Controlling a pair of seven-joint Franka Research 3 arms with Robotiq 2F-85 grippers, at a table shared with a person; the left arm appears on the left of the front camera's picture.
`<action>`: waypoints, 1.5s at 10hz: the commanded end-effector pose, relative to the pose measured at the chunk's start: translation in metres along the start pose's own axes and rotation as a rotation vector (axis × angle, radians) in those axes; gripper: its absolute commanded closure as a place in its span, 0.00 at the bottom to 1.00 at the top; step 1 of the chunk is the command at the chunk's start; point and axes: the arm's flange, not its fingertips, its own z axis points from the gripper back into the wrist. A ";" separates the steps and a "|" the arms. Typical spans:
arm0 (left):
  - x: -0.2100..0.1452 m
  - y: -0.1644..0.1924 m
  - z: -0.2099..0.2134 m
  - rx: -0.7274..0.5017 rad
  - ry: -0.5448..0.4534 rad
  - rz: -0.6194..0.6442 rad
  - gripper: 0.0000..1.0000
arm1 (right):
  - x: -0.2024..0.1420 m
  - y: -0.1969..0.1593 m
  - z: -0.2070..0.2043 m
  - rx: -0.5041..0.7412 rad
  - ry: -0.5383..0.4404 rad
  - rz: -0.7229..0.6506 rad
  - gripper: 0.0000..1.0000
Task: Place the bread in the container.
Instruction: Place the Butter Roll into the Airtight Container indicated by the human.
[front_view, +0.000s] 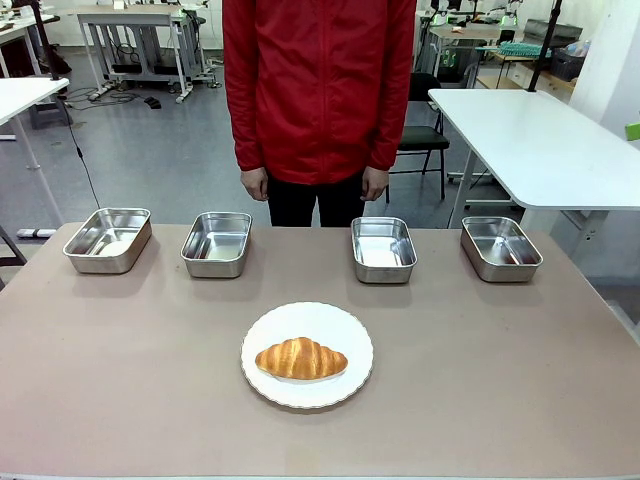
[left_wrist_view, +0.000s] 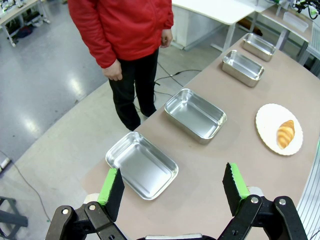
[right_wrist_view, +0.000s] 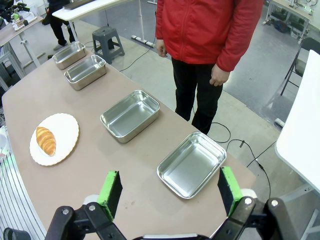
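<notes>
The bread (front_view: 301, 358), a golden-brown croissant, lies on a round white plate (front_view: 345, 326) in the middle of the near half of the table; it also shows as bread (left_wrist_view: 286, 134) and bread (right_wrist_view: 46, 140) in the wrist views. Several steel containers stand in a row along the far side: container (front_view: 108, 240), container (front_view: 217, 243), container (front_view: 383, 249). My left gripper (left_wrist_view: 173, 187) hangs open high up, short of the left-end container (left_wrist_view: 142, 165). My right gripper (right_wrist_view: 170, 189) hangs open high up, short of the right-end container (right_wrist_view: 191, 164). Nothing is between either pair of fingers.
A person in a red jacket (front_view: 318, 90) stands at the far edge of the table, hands (front_view: 254, 183) down at the sides. Another steel pan (front_view: 500, 248) sits at the far right. A white table (front_view: 540, 140) stands behind to the right.
</notes>
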 end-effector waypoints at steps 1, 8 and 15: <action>0.000 -0.001 0.001 0.001 -0.003 0.000 0.00 | 0.001 0.000 -0.001 0.005 -0.011 0.003 0.00; 0.000 -0.001 0.001 0.001 -0.003 0.000 0.00 | 0.001 0.000 -0.001 0.005 -0.011 0.003 0.00; 0.000 -0.001 0.001 0.001 -0.003 0.000 0.00 | 0.001 0.000 -0.001 0.005 -0.011 0.003 0.00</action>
